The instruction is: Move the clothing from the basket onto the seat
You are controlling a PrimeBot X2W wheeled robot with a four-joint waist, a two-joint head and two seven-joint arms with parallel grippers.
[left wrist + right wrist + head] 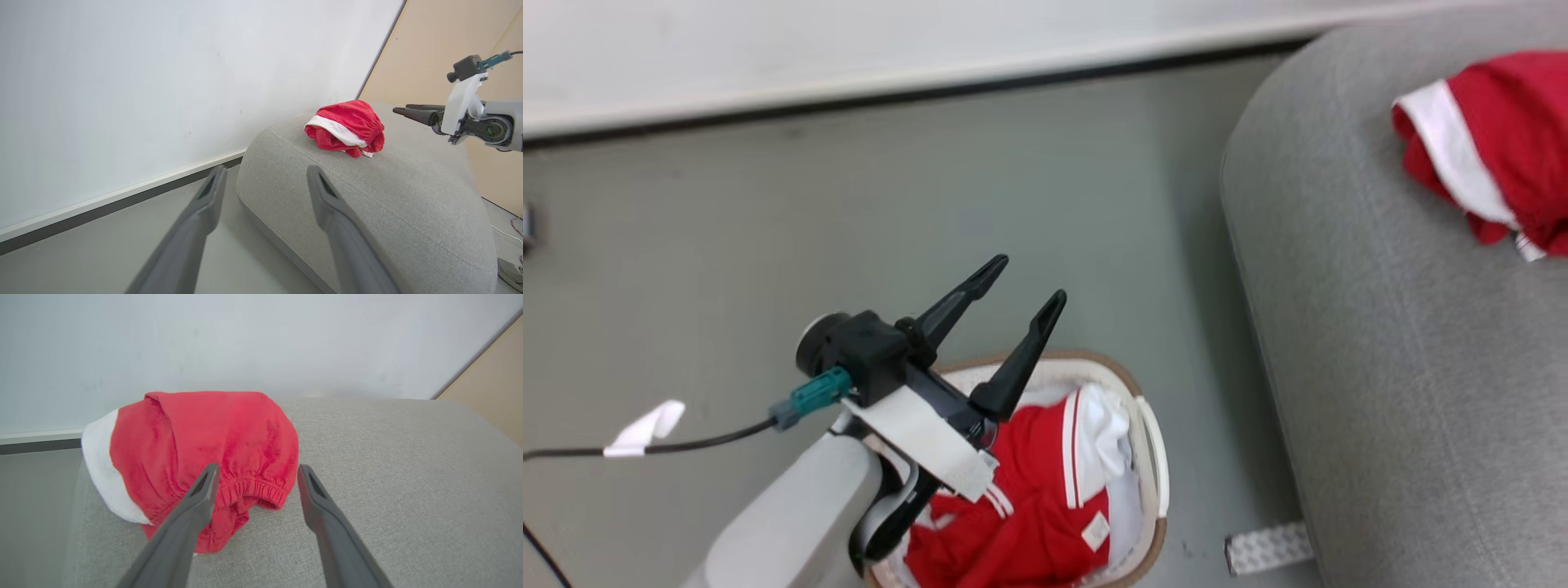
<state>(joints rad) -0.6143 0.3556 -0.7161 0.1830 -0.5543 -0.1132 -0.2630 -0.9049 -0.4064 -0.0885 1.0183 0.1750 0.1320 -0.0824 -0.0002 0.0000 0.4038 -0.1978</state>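
A crumpled piece of red clothing (pixel 1511 139) with a white band lies on the grey seat (pixel 1405 367), near its rounded end. More red clothing (pixel 1029 498) with white stripes fills the cream basket (pixel 1156 457) on the floor beside the seat. My left gripper (pixel 1029 278) hangs open and empty above the basket's far rim, pointing toward the seat (pixel 367 196). My right gripper (pixel 258 468) is open just above the seat (pixel 388 477). Its fingertips stand on either side of the elastic hem of the red garment (pixel 204 437), with no grip on it. The left wrist view shows it (pixel 402 110) level beside that garment (pixel 347 126).
A white cloth (pixel 1107 425) lies among the red clothes in the basket. A black cable with a white tape tag (pixel 645 429) runs across the grey floor at the left. A pale textured strip (pixel 1267 547) lies at the seat's foot. A white wall with a dark skirting stands behind.
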